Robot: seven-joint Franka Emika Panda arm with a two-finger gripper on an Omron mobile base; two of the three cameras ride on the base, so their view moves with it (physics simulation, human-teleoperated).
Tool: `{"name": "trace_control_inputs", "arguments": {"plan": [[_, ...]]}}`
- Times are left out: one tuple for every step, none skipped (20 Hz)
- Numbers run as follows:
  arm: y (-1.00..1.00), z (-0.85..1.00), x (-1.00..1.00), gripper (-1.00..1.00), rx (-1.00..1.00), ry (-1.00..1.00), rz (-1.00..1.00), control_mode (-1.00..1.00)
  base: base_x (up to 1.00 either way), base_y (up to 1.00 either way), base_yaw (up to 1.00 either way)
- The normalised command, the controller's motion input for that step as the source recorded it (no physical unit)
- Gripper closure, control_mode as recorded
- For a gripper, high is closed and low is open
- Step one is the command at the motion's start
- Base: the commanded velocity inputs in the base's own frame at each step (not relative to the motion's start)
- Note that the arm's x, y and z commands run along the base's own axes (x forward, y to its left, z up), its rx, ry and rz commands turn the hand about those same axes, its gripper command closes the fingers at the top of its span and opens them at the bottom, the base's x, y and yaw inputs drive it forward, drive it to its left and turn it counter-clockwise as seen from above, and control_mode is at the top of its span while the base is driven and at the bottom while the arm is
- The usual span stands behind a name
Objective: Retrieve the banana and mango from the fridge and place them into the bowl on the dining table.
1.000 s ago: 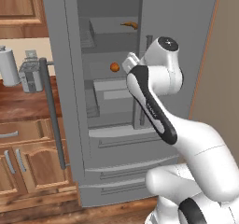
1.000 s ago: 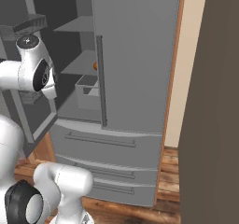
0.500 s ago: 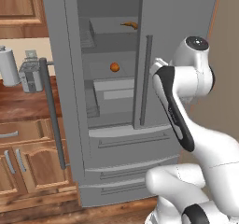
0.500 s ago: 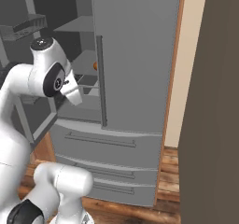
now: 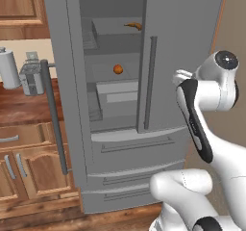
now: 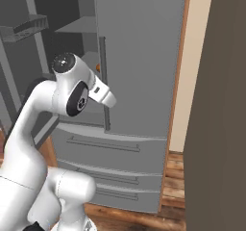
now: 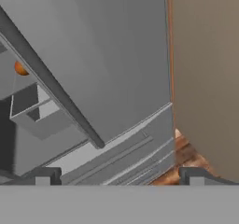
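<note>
With fingers spread wide, hand (image 7: 116, 176) faces smooth grey fridge (image 5: 182, 42); round mango (image 5: 117, 70), curved banana (image 5: 133, 26) shelved inside.

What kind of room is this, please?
Most likely a home kitchen: a tall grey fridge stands with one door open, wooden cabinets sit beside it, and a toaster rests on the counter.

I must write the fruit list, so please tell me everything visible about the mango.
The mango is a small, roundish, orange fruit with a smooth look. It sits alone on a grey middle shelf inside the open left side of the fridge, below the shelf with the banana. Nothing touches it except the shelf.
</note>
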Motion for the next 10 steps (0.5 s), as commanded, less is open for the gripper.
{"name": "trace_control_inputs", "arguments": {"plan": [[-0.06, 0.01, 0.74, -1.0, -0.13, -0.03, 0.29, -1.0, 0.0, 0.0, 0.0], [0.0, 0.0, 0.74, -1.0, -0.1, 0.0, 0.31, -1.0, 0.0, 0.0, 0.0], [0.0, 0.0, 0.74, -1.0, -0.08, 0.0, 0.34, -1.0, 0.0, 0.0, 0.0], [0.0, 0.0, 0.61, -1.0, -0.09, 0.0, 0.34, -1.0, 0.0, 0.0, 0.0], [0.1, 0.0, 0.56, -1.0, -0.09, 0.0, 0.35, -1.0, 0.0, 0.0, 0.0], [0.16, 0.0, 0.54, -1.0, -0.09, 0.01, 0.35, -1.0, 0.0, 0.0, 0.0], [0.23, 0.0, 0.56, -1.0, -0.09, 0.04, 0.32, -1.0, 0.0, 0.0, 0.0], [0.33, 0.0, 0.61, -1.0, -0.09, 0.04, 0.27, -1.0, 0.0, 0.0, 0.0], [0.41, 0.0, 0.64, -1.0, -0.08, 0.04, 0.22, -1.0, 0.0, 0.0, 0.0], [0.36, 0.0, 0.67, -1.0, -0.06, 0.02, 0.17, -1.0, 0.0, 0.0, 0.0]]}}
